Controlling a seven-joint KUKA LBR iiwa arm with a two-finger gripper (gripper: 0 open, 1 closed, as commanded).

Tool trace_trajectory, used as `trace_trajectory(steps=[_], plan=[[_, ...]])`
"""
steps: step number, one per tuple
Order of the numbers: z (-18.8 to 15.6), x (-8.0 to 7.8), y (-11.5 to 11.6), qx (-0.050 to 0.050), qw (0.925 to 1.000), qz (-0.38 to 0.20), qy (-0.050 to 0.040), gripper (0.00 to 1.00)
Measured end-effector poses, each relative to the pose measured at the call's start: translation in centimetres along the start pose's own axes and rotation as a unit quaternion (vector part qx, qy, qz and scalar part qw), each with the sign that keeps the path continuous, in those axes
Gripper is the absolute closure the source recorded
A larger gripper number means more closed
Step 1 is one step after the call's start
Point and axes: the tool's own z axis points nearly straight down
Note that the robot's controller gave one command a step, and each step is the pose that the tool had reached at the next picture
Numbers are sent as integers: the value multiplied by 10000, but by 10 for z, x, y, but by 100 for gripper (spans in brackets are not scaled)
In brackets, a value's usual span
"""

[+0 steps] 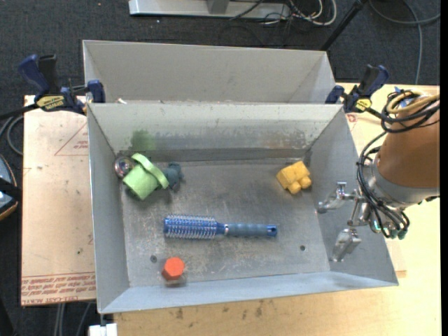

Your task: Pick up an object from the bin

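Nearest us, a small orange-red cap (173,268) sits by the front wall of the bin (210,285), with a blue hairbrush (218,228) behind it. Our hand (332,228) hangs open and empty over the right slope, so we judge this the approach step. Farther back lies a yellow block (294,177), the closest thing to the hand; next we must centre over it and descend

Beyond where I work lies a dark, speckled carpet floor (210,28), with a flat grey metal stand foot (203,5) at the far edge, a tangle of black and pale cables (308,2) beside it, and another black cable (10,128) curling at the view's left, all evenly lit.
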Motion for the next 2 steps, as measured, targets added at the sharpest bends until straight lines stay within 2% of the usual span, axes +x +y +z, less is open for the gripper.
trace_trajectory(steps=[1,2], plan=[[109,-42,64,2,10000,40,-57,0],[108,-44,136,20,9989,464,-114,0]])
